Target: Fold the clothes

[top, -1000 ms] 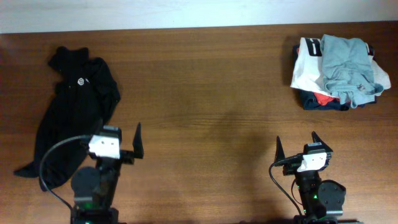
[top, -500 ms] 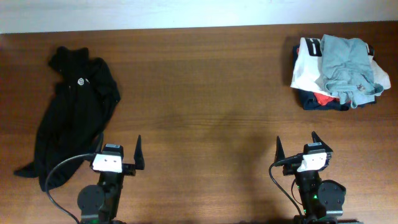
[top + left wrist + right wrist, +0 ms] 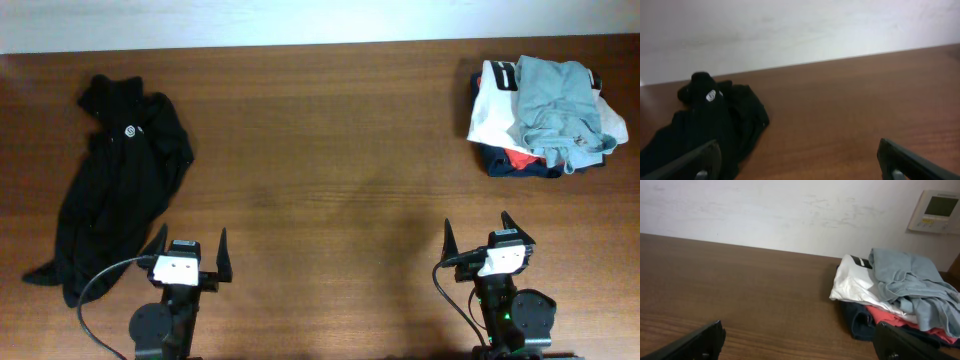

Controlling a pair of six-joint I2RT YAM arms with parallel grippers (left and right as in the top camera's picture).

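While both arms sit at the near edge of the wooden table (image 3: 340,150), the left gripper (image 3: 192,238) and right gripper (image 3: 476,224) are seen with jaws spread wide, nothing held. The black top (image 3: 120,190), round white logo (image 3: 130,129) up, is laid crumpled at the left, its near end close to the left gripper. The grey-teal shirt (image 3: 555,105) is heaped far right atop a pile: white shirt (image 3: 492,110), red garment (image 3: 518,157), navy garment (image 3: 497,163).

Both arms are held above the worktop (image 3: 330,180) near edge; left gripper (image 3: 192,243) and right gripper (image 3: 477,238) point toward its far edge, jaws spread wide, nothing held.
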